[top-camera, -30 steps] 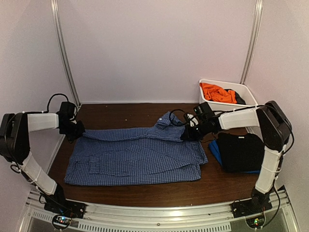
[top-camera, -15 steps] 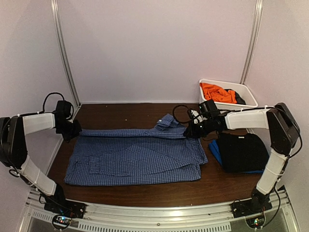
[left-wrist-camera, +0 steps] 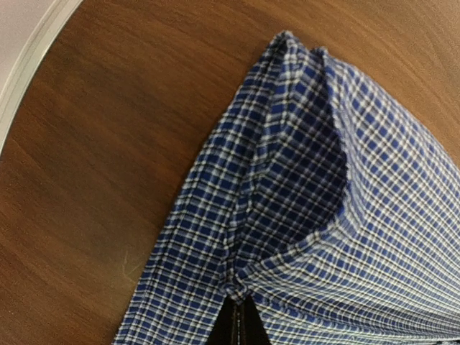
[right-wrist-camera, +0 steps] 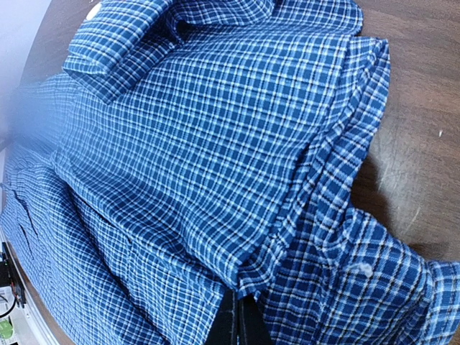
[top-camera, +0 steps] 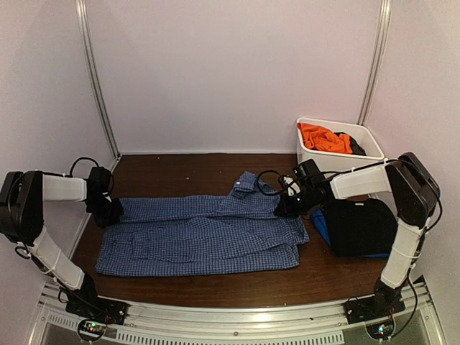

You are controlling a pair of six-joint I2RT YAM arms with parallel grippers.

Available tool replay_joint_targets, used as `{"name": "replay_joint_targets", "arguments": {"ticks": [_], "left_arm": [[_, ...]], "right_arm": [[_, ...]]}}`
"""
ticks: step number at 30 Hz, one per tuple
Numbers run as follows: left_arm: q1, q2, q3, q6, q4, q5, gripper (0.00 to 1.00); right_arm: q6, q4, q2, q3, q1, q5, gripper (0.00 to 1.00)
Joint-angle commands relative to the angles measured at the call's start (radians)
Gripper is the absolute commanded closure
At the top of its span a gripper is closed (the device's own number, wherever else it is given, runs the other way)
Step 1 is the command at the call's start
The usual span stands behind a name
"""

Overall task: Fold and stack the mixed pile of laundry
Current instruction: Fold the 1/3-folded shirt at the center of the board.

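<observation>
Shirt far edge lower, jaws clamped each end

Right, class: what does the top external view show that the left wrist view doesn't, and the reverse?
Only top external: the white tub holding an orange T-shirt, and a folded black garment lying over a blue piece. Only left wrist: a close-up of the checked shirt, its folded edge pinched in the shut left end effector. Both: that shirt on the brown table.
</observation>
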Motion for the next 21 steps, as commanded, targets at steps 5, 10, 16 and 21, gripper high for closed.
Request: {"name": "replay_joint_targets", "arguments": {"ticks": [5,10,16,21], "left_arm": [[0.009,0.012,0.000,-0.026,0.014,-0.051,1.00],[0.009,-0.005,0.027,-0.012,-0.020,-0.066,1.00],[0.009,-0.060,0.028,0.018,-0.029,-0.048,0.88],[-0.009,-0.223,0.029,0.109,0.034,0.019,0.59]], "right_arm": [[-0.021,-0.031,-0.031,0.011,-0.004,0.028,1.00],[-0.040,-0.067,-0.027,0.031,-0.004,0.026,1.00],[-0.070,-0.111,-0.032,0.041,-0.004,-0.016,0.73],[-0.097,-0.129,-0.158,0.072,-0.004,0.042,0.41]]}}
